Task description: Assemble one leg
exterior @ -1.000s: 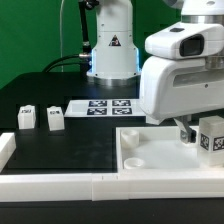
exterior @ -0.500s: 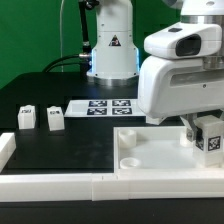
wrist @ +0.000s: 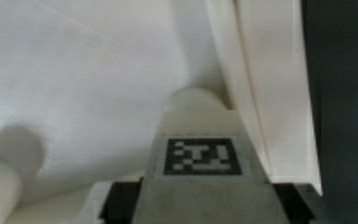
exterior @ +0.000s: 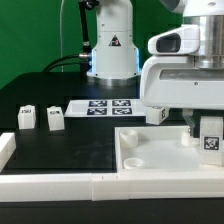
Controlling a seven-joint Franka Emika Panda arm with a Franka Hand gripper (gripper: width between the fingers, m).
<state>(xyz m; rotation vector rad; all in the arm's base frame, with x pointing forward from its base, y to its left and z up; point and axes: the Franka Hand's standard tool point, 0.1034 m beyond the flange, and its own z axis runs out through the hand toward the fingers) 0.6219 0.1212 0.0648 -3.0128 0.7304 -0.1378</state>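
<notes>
My gripper (exterior: 208,124) is shut on a leg (exterior: 211,137), a small white block with a black-and-white tag, at the exterior view's right. The leg stands upright in the right end of the large white tray-like piece (exterior: 160,163). In the wrist view the leg (wrist: 206,150) sits between the dark pads (wrist: 131,203) of the gripper (wrist: 204,203), tag facing the camera, on the tray floor (wrist: 87,70) and next to its raised rim (wrist: 261,80). Two more legs (exterior: 27,117) (exterior: 54,119) stand on the black table at the left.
The marker board (exterior: 100,105) lies behind the tray, before the robot base (exterior: 112,45). Long white border bars (exterior: 60,186) run along the front and the left (exterior: 5,150). Round sockets (exterior: 131,137) sit in the tray's left corners. A small white block (exterior: 155,115) shows beside the arm.
The jaws have closed on the leg. The hand and leg have shifted slightly toward the exterior view's right.
</notes>
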